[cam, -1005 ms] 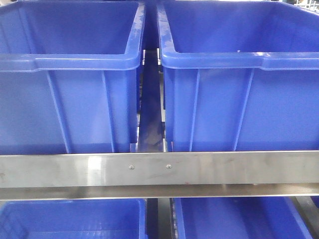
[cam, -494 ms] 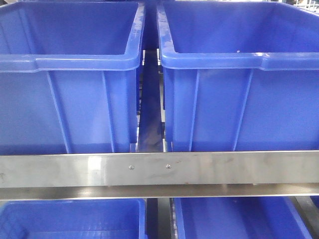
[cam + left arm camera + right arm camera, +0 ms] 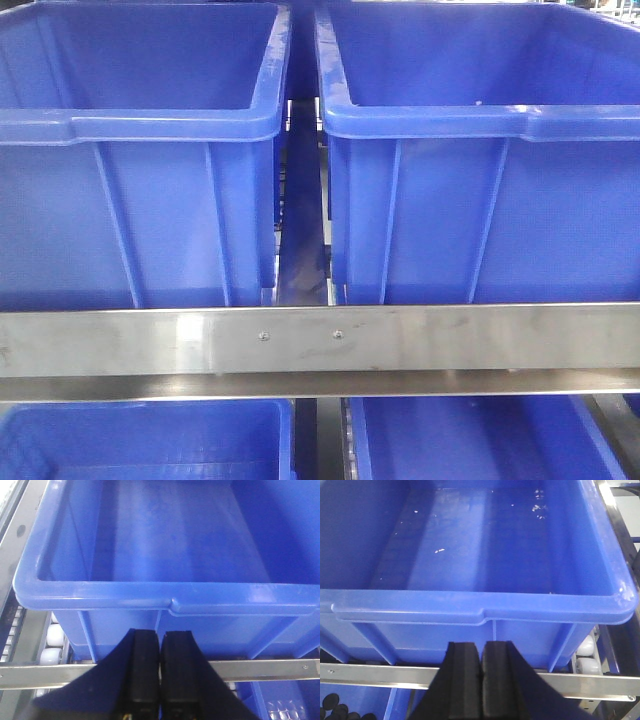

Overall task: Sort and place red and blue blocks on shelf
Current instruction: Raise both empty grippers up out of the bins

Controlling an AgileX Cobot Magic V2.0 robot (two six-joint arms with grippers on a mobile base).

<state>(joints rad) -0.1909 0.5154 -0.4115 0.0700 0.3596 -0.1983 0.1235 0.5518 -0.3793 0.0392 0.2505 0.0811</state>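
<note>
Left gripper [image 3: 160, 667] closed, fingers pressed together, nothing held, before a blue tub [image 3: 165, 597]. Right gripper [image 3: 482, 675] likewise closed, empty, above shelf rail [image 3: 580, 685].

The tiered brushed-steel shelf [image 3: 420, 340] crosses the lower frame as a horizontal screwed rail, carrying large blue plastic tubs [image 3: 140, 170] above and below.

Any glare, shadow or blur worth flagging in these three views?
Front view: soft glare patch on the steel rail, image slightly soft. Left wrist view: the closed left end effector is near-black, detail lost. Right wrist view: bright highlight at the tub rim corner; right end effector similarly dark.
</note>
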